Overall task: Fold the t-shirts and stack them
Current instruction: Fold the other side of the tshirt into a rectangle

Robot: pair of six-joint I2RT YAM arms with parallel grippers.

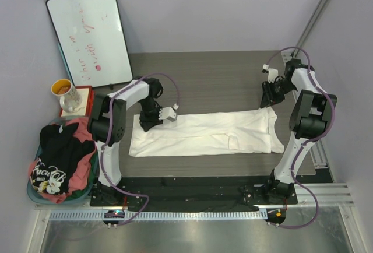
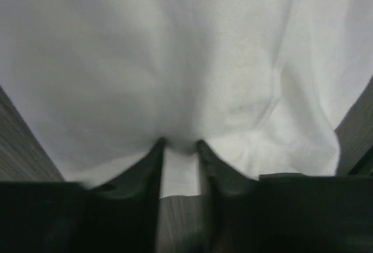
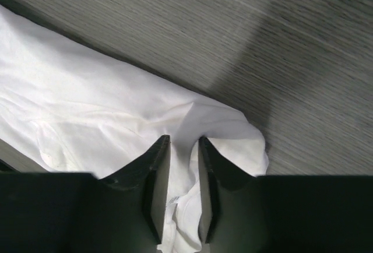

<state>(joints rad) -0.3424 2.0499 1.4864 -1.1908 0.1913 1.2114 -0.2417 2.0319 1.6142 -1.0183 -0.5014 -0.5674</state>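
The white t-shirt lies folded into a long band across the middle of the table. My left gripper sits on its far left corner. In the left wrist view the gripper is closing on the edge of the white cloth. My right gripper is at the shirt's far right corner. In the right wrist view it is closing on bunched white fabric. The black t-shirt with pale lettering and the pink-red t-shirt lie heaped in the basket at the left.
The teal-rimmed basket stands off the table's left edge. A whiteboard leans at the back left. A cup stands on a small box beside it. The dark wood-grain table shows beyond the shirt.
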